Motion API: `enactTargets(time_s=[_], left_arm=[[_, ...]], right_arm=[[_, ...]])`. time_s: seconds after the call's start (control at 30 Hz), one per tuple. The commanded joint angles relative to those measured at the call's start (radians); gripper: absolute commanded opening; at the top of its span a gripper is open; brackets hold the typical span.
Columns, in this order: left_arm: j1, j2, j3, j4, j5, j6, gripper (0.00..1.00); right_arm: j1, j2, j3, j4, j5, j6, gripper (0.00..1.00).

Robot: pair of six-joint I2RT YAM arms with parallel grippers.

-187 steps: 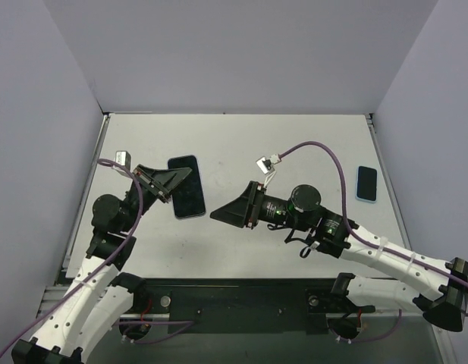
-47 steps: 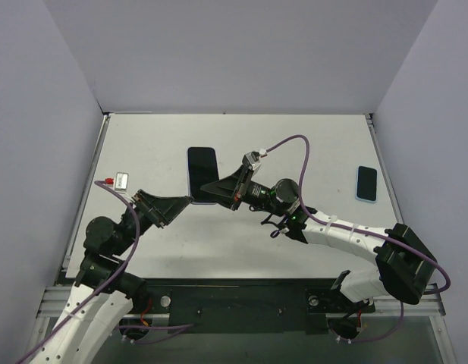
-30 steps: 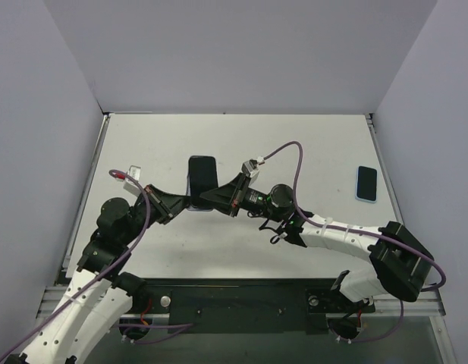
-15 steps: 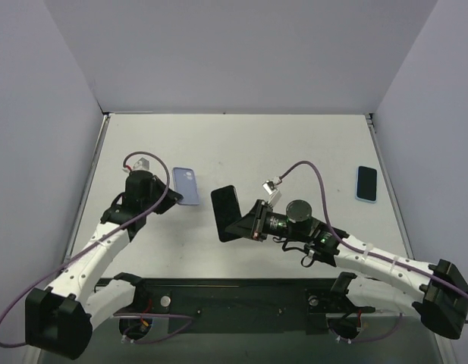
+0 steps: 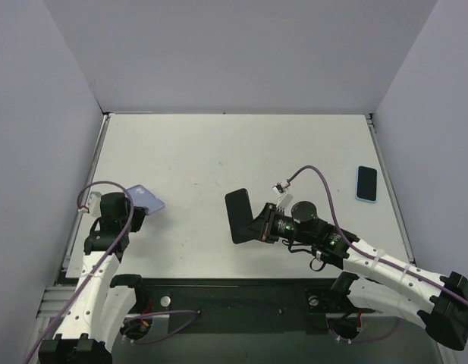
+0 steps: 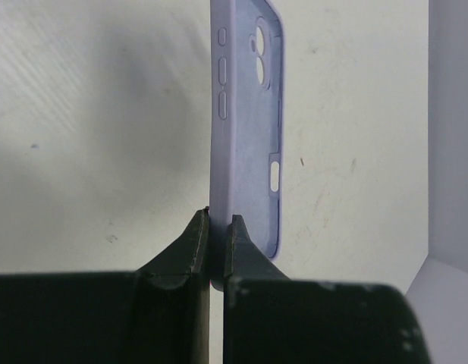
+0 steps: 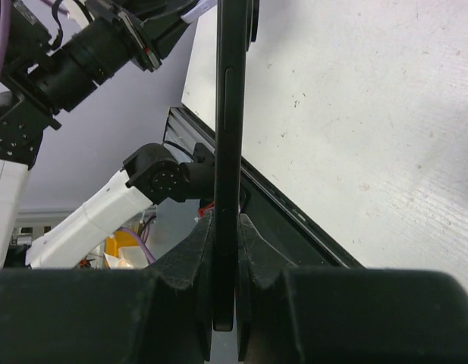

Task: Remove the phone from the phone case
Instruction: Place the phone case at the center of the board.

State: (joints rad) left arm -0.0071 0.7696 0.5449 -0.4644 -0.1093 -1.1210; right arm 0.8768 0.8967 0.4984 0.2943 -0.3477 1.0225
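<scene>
The black phone (image 5: 239,215) is out of its case and held above the table's near middle. My right gripper (image 5: 258,227) is shut on its lower edge; in the right wrist view the phone (image 7: 227,136) stands edge-on between the fingers (image 7: 199,250). The lilac phone case (image 5: 146,200) is at the near left, empty. My left gripper (image 5: 133,214) is shut on one side wall of it. In the left wrist view the case (image 6: 249,121) points away from the fingers (image 6: 190,246), its camera cut-out at the far end.
A second phone in a blue case (image 5: 366,183) lies flat near the table's right edge. The black front rail (image 5: 241,296) runs along the near edge. Grey walls close the left, back and right sides.
The phone and case have come apart. My left gripper has carried the lilac case down to the near left. My right gripper has moved the black phone slightly right and nearer.
</scene>
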Motion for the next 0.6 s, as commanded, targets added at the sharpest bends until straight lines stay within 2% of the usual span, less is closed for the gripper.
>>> enactTargets(time_s=[0.0,0.13,0.27,0.3,0.37,0.4,0.43,0.47,0.53,0.57], left_arm=[[0.002,-0.079,-0.028,-0.103,-0.179,-0.25,0.0],[0.002,-0.072,-0.029,-0.152,-0.277,-0.316,0.0],[0.002,-0.067,-0.056,-0.152,-0.291,-0.362,0.0],[0.002,-0.066,-0.059,-0.152,-0.29,-0.365,0.03],[0.001,-0.067,-0.059,-0.175,-0.3,-0.37,0.14],[0.001,-0.07,-0.057,-0.189,-0.3,-0.372,0.34],[0.001,-0.076,-0.054,-0.203,-0.291,-0.381,0.47],[0.002,-0.078,-0.045,-0.236,-0.285,-0.385,0.69],[0.001,-0.09,-0.028,-0.293,-0.244,-0.395,0.82],[0.001,-0.099,-0.02,-0.33,-0.219,-0.407,0.82]], right_arm=[[-0.004,0.002,0.023,0.091,-0.008,-0.01,0.0],[-0.002,0.01,0.028,0.095,-0.005,-0.009,0.0],[-0.004,0.008,0.025,0.106,-0.001,-0.004,0.0],[-0.002,0.011,0.025,0.105,-0.002,-0.004,0.0],[-0.004,0.018,0.028,0.111,-0.002,-0.004,0.0],[-0.002,0.021,0.026,0.115,-0.002,-0.004,0.0],[-0.002,0.028,0.029,0.118,-0.007,-0.002,0.0],[-0.002,0.033,0.031,0.126,-0.008,-0.001,0.0],[-0.002,0.045,0.037,0.129,-0.017,-0.001,0.0],[-0.002,0.056,0.04,0.129,-0.02,-0.002,0.0]])
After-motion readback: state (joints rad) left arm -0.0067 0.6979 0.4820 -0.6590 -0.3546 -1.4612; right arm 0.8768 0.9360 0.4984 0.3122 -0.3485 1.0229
